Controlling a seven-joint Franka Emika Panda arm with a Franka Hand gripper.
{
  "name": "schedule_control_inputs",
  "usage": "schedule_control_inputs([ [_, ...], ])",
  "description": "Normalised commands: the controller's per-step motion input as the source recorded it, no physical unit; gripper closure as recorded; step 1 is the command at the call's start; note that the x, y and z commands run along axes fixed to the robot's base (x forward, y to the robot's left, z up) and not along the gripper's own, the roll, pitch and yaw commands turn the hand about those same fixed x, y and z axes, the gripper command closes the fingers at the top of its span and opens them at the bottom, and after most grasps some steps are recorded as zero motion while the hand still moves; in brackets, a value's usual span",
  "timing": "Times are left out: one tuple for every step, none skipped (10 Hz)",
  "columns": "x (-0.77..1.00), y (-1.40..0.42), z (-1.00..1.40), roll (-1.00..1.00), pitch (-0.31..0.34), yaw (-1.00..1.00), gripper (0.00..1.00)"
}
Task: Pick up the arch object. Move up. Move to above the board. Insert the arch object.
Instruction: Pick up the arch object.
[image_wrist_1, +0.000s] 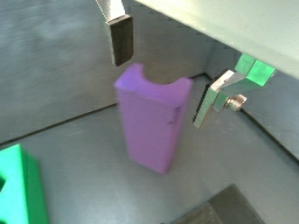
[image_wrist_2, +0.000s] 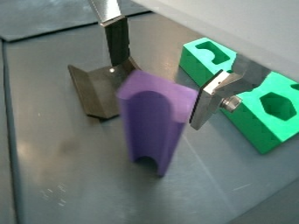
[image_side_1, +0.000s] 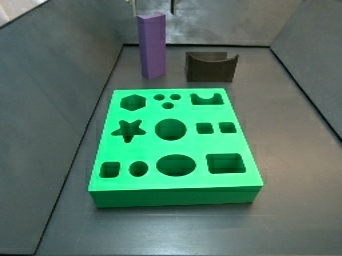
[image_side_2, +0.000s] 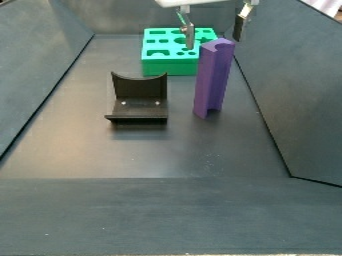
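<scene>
1. The gripper (image_wrist_1: 158, 74) hangs directly above the arch object (image_wrist_1: 153, 120), fingers spread wide, one to either side of the block's top and gripping nothing.
2. The arch object stands upright on the floor, its long axis vertical, so the coming move is judged a straight descent.
3. In a side view the arch object (image_side_1: 152, 46) stands beyond the board's (image_side_1: 171, 140) far edge, apart from it and beside the dark fixture (image_side_1: 210, 65).
4. Count: one arch object, one board, one fixture, one gripper.
</scene>
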Motion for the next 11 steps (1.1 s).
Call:
schedule_control_inputs([
  [-0.17, -0.23, -0.25, 0.14, -0.079, 0.44, 0.0],
  [-0.37, 0.25, -0.56, 0.04, -0.09, 0.42, 0.0],
  [-0.4, 0.37, -0.59, 0.01, -0.084, 0.39, 0.0],
  [-0.17, 0.42, -0.45, 0.0, -0.047, 0.22, 0.0],
  [-0.15, 0.1, -0.4, 0.0, 0.0, 0.0, 0.0],
  [0.0, 0.0, -0.07, 0.0, -0.009, -0.01, 0.0],
  [0.09, -0.22, 0.0, 0.06, 0.0, 0.55, 0.0],
  [0.0, -0.2, 0.0, 0.06, -0.024, 0.85, 0.0],
  [0.0, -0.12, 0.0, 0.04, -0.031, 0.91, 0.0],
  [0.0, -0.09, -0.01, 0.0, -0.043, 0.62, 0.0],
  [0.01, -0.12, -0.03, 0.0, -0.027, 0.09, 0.0],
])
